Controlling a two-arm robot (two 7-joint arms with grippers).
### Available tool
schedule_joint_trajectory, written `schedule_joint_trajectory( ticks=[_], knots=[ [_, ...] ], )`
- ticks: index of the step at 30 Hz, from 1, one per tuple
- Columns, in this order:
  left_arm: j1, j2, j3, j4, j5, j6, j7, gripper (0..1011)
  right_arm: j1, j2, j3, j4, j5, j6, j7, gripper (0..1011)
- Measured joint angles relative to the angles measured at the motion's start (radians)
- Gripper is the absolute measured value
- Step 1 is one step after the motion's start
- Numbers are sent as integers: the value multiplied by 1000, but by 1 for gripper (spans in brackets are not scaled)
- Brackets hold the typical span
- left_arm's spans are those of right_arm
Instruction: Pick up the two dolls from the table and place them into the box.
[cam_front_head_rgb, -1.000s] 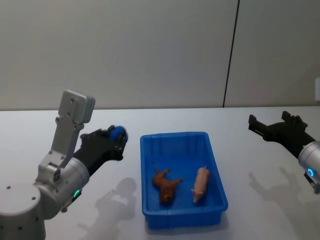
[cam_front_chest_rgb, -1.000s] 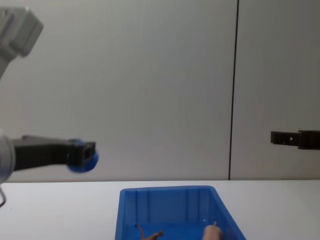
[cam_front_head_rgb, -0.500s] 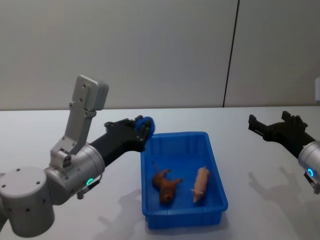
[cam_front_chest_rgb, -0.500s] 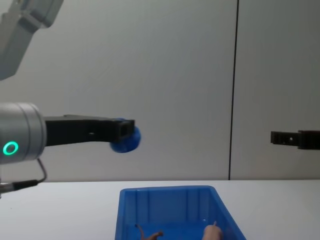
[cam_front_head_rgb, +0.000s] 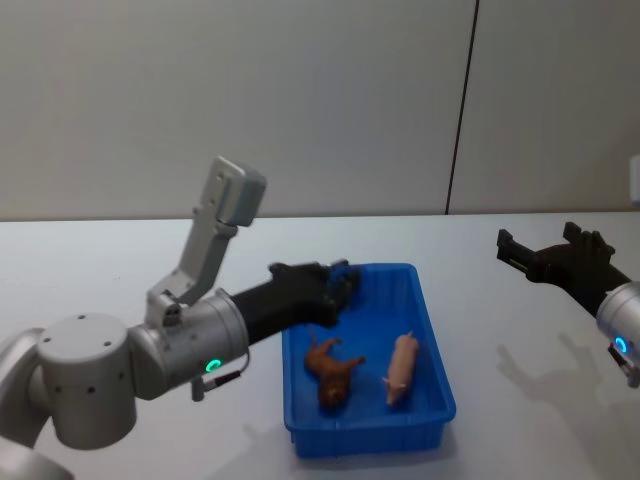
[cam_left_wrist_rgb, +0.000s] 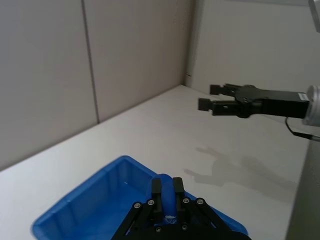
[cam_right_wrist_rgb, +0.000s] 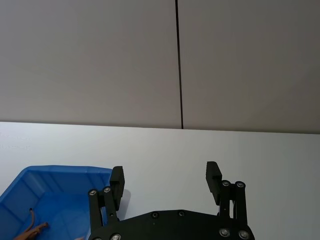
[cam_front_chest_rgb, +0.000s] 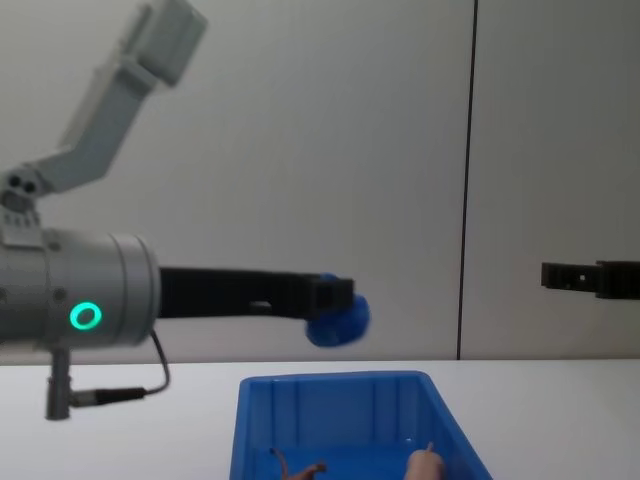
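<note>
Chest view: both dolls cut off at the bottom edge, brown lion (cam_front_head_rgb: 331, 366) and pink figure (cam_front_head_rgb: 402, 367) lying inside the box (cam_front_head_rgb: 436, 375) on the counter (cam_front_head_rgb: 520, 330). Left pincer (cam_front_head_rgb: 341, 287) above the middle of the box's width, pinching a small blue object (cam_front_chest_rgb: 338, 320), hardly identifiable. Right pincer (cam_right_wrist_rgb: 165, 181) spread, well right of the box.

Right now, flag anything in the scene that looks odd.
The left gripper holds a small blue object over the box, though the lion and pink doll already lie inside.

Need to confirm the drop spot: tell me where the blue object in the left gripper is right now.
In the chest view the blue object is clamped in the left gripper, above the box, over the middle of its width.
</note>
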Motion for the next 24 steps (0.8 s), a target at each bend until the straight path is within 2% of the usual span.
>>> schedule_joint_trajectory(
  ticks=[4,5,10,16,23,24],
  knots=[
    [-31,-18,15,54,16,32,-76,138,0,0,0,0,0,0,0,1001],
    [-31,-18,15,54,16,32,-76,138,0,0,0,0,0,0,0,1001],
    [-70,-42,36,125,45,61,-152,143,0,0,0,0,0,0,0,1001],
    [-101,-62,53,184,68,84,-212,327,0,0,0,0,0,0,0,1001],
    [-120,-73,63,216,82,96,-248,524,0,0,0,0,0,0,0,1001],
    [-121,-74,64,219,83,97,-250,585,0,0,0,0,0,0,0,1001]
  ],
)
